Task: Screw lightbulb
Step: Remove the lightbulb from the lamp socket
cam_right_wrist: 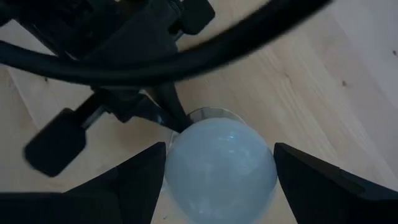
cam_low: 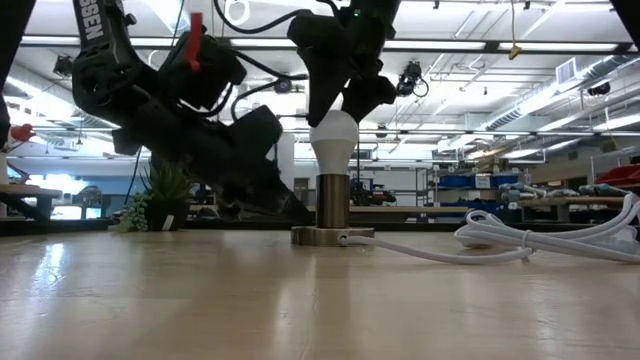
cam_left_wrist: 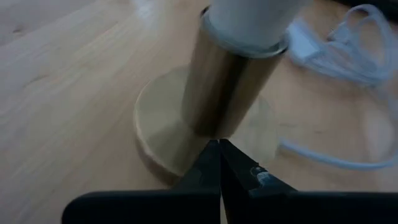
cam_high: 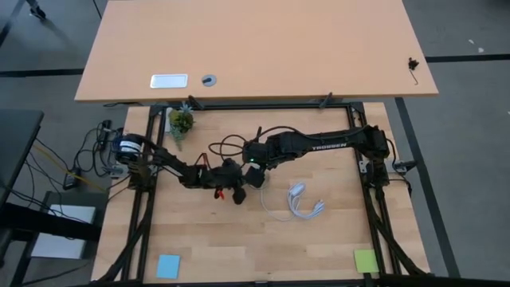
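Observation:
The white lightbulb (cam_low: pixel 333 137) stands upright with its base in the socket's brass cylinder (cam_low: pixel 332 203), which rises from a round base disc (cam_low: pixel 331 236) on the table. My right gripper (cam_low: pixel 345 100) comes down on the bulb's rounded head (cam_right_wrist: pixel 221 168), one finger on each side. My left gripper (cam_left_wrist: pixel 217 149) is shut, slanting down from the table's left, its tips at the foot of the cylinder. In the high view both grippers (cam_high: pixel 253 177) cover the bulb and the socket. My left gripper's shut fingertips (cam_left_wrist: pixel 214 155) rest on the base disc (cam_left_wrist: pixel 161 137) right where the cylinder's foot (cam_left_wrist: pixel 214 127) meets it. They slant down from the table's left side. My right gripper holds the bulb's rounded head between its two fingers (cam_right_wrist: pixel 149 171), which come from above and point steeply down. The bulb stands upright in the socket.
A white cable (cam_low: pixel 520 240) runs from the socket and lies coiled to the right (cam_high: pixel 301 203). A small potted plant (cam_high: pixel 182 121) stands at the far left. A blue note (cam_high: pixel 168 265) and a green note (cam_high: pixel 365 260) lie near the front edge.

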